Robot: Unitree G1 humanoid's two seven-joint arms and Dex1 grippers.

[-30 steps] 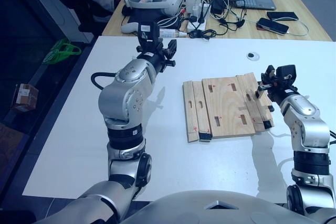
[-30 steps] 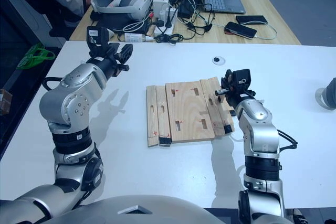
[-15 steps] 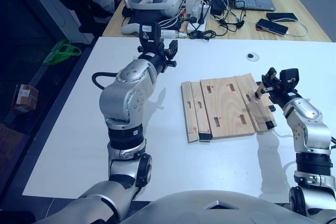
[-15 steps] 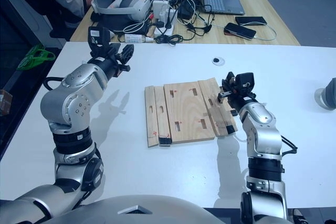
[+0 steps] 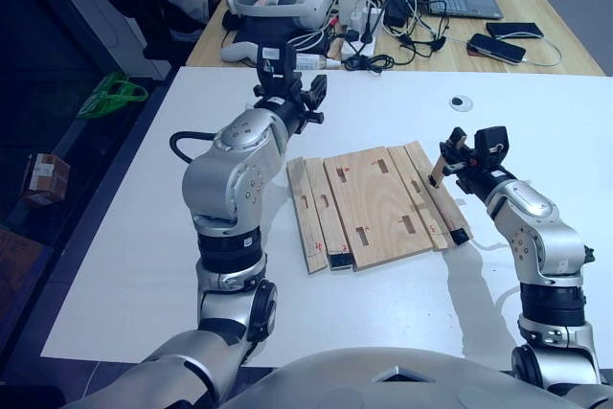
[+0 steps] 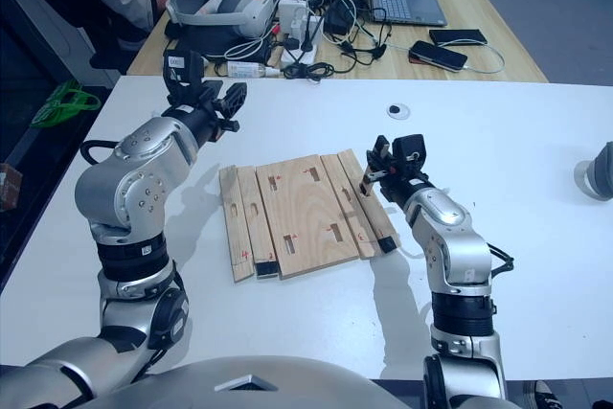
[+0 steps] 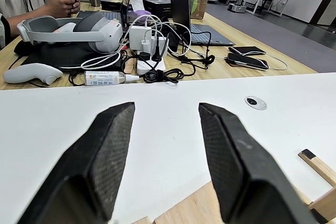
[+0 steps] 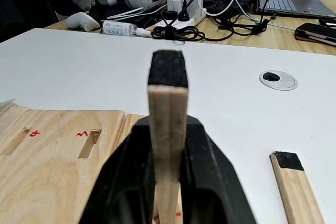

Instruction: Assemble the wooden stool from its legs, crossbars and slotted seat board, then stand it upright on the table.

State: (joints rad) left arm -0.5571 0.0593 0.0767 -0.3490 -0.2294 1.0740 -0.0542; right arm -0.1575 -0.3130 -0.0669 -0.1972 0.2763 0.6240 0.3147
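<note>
**Held leg in relation to the slotted seat board**

The right end effector (image 5: 448, 152) is closed on one wooden leg (image 8: 167, 103). The leg's black-capped end points away from the wrist, and its long axis stands steeply to the tabletop (image 5: 536, 102). Whether its lower end touches anything cannot be told.

The seat board (image 5: 369, 203) lies flat, just to the robot's left of this end effector and slightly nearer the body. Loose strips (image 5: 436, 200) lie between the two, against the board's right edge. More strips (image 5: 308, 215) lie against its left edge. The board's slots (image 8: 89, 144) run roughly along the strips' length.

The left end effector (image 7: 165, 114) hangs empty with its fingers apart, above the tabletop beyond the board's far left corner.

Your right arm is the nearer one. The coming move probably depends on letting go of the leg at the outer right strip.
</note>
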